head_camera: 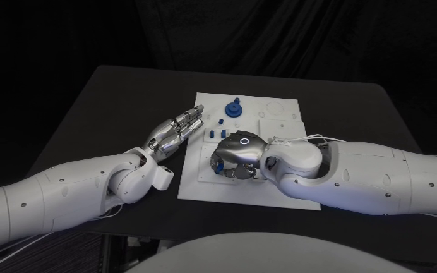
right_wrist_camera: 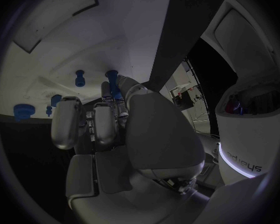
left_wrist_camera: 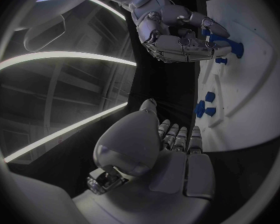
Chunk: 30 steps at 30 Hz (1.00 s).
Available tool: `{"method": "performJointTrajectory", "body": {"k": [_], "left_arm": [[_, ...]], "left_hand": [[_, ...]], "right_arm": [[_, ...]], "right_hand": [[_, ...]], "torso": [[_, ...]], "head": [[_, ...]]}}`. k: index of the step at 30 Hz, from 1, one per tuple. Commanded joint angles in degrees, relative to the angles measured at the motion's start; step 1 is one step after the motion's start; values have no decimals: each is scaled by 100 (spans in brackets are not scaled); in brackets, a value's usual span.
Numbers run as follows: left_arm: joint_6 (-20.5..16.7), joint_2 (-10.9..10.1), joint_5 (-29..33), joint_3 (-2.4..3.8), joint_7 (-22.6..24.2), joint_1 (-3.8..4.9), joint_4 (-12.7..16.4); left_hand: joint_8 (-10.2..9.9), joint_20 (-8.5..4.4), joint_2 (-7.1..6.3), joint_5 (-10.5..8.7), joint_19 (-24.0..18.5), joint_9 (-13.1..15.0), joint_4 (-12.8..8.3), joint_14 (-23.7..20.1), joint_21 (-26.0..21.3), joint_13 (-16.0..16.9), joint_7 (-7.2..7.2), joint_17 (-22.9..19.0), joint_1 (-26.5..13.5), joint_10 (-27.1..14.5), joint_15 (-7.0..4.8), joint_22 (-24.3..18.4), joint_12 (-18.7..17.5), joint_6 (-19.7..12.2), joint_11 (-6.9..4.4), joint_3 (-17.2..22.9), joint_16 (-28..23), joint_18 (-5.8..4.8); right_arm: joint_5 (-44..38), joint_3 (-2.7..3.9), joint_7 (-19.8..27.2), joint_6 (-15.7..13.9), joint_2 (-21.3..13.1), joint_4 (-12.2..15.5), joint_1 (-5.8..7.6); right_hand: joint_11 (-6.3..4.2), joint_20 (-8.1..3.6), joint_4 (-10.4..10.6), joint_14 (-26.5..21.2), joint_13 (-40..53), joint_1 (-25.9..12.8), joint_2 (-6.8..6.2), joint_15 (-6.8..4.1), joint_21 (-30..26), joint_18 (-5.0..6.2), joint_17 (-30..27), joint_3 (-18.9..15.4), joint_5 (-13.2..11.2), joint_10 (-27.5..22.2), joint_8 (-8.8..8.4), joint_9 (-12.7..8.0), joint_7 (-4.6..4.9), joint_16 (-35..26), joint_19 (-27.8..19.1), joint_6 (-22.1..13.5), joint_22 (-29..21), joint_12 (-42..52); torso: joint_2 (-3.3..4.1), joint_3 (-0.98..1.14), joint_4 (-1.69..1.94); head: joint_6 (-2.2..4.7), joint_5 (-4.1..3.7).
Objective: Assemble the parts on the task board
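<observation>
Judging from their look, the blue parts were small, rigid moulded pieces, light enough to need only a fingertip pinch and easy to knock over or flick off a peg. The best hold looked to be across the narrow stem, with the wider base left free to seat.

The task board (head_camera: 282, 112) lay flat in the middle of the black table (head_camera: 109, 96). At its far edge a round blue part (head_camera: 234, 108) stood in the board. A few small blue pegs (head_camera: 220, 121) stood a little nearer, between that part and the right hand.

The right hand (head_camera: 235, 157) was over the board's near left portion, fingers curled downward. In the left wrist view those fingertips (left_wrist_camera: 207, 22) closed round a blue peg (left_wrist_camera: 230, 46) with a flared end, which stood against the board. In the right wrist view a blue peg (right_wrist_camera: 112, 79) rose just beyond the fingers. I judged this hand to be gripping the peg, probably seating it.

The left hand (head_camera: 175, 131) lay just off the board's left edge, fingers straight, side by side, holding nothing. Three loose blue pieces (left_wrist_camera: 205, 104) sat on the board just beyond its fingertips.
</observation>
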Motion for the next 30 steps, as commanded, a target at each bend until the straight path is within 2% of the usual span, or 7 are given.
{"method": "performJointTrajectory", "body": {"k": [1, 5, 8, 12, 20, 26, 30], "left_arm": [[78, 17, 20, 5, 423, -13, 2], [81, 21, 20, 5, 416, -16, -4], [85, 27, 20, 5, 409, -19, -10], [86, 33, 20, 5, 401, -24, -16], [59, 9, 20, 5, 383, -33, 1], [16, -30, 20, 5, 403, -35, 18], [-32, -45, 20, 5, 408, -36, 21]], "left_hand": [[26, 43, 5, -28, 5, 6, 7, -3, -7, 2, 4, -9, -24, 2, 22, 7, -1, 35, 23, 10, -21, 37], [26, 43, 5, -28, 5, 6, 7, -3, -7, 2, 4, -9, -24, 2, 22, 7, -1, 35, 23, 10, -21, 37], [29, 46, 5, -32, 5, 7, 3, -3, -7, 1, 30, -9, -25, -1, 22, 6, -4, 44, 15, 16, -21, 39], [31, 47, 7, -33, 4, 9, -2, -3, -8, 0, 53, -9, -21, -3, 21, 5, -8, 54, 7, 25, -21, 42], [32, 48, 2, -43, 5, 10, -6, -3, -7, -2, 86, -9, -19, -10, 16, 6, -22, 60, -4, 31, -21, 47], [33, 44, 1, -32, 5, 10, -6, -3, -8, -2, 103, -9, -20, -13, 4, 5, -23, 63, -17, 36, -21, 53], [32, 40, 0, -22, 4, 9, -4, -3, -8, -2, 103, -9, -23, -14, -5, 3, -24, 60, -23, 37, -21, 57]], "right_arm": [[-46, 0, -43, 206, 24, -14, -26], [-46, 0, -56, 271, 42, -33, -47], [-46, 0, -38, 262, 46, -45, -76], [-46, 0, -6, 195, 35, -53, -100], [-46, 1, 91, -285, -195, 8, -87], [81, 1, 170, -903, -606, 250, 124], [482, 1, 215, -1287, -985, 525, 402]], "right_hand": [[-15, 2, 75, -48, -43, -118, -79, 39, -118, 2, -86, -44, -160, -128, -221, -105, -16, -74, -80, -335, 972, -119], [66, 54, 204, -136, -67, -289, -168, 96, -293, 34, -212, -114, -365, -414, -454, -203, -87, -161, -179, -707, 924, -261], [134, 71, 318, -195, -39, -475, -245, 86, -419, 62, -317, -285, -633, -815, -749, -363, -209, -232, -236, -1267, 890, -350], [143, 28, 368, -212, 65, -533, -242, 43, -498, 77, -343, -519, -880, -1192, -752, -499, -333, -260, -256, -1592, 873, -304], [139, 21, 485, -306, 224, -372, -230, 31, -727, 110, -454, -808, -951, -1826, -741, -701, -541, -348, -346, -1972, 826, -155], [145, 50, 946, -538, 270, -58, -449, 61, -1119, 172, -659, -1042, -940, -2740, -803, -1160, -725, -476, -556, -2998, 748, 20], [134, 47, 953, -544, 255, -13, -429, 55, -1124, 170, -635, -1051, -877, -2992, -799, -1229, -760, -453, -556, -3092, 752, 81]], "torso": [[0, -2, 1], [-2, -4, 5], [-6, -4, 7], [-4, -4, 3], [-5, -4, 2], [-10, -2, 7], [-4, 2, 9]], "head": [[-1, -17], [-1, -21], [-1, -30], [-1, -24], [-1, -14], [-1, -47], [-1, -68]]}}
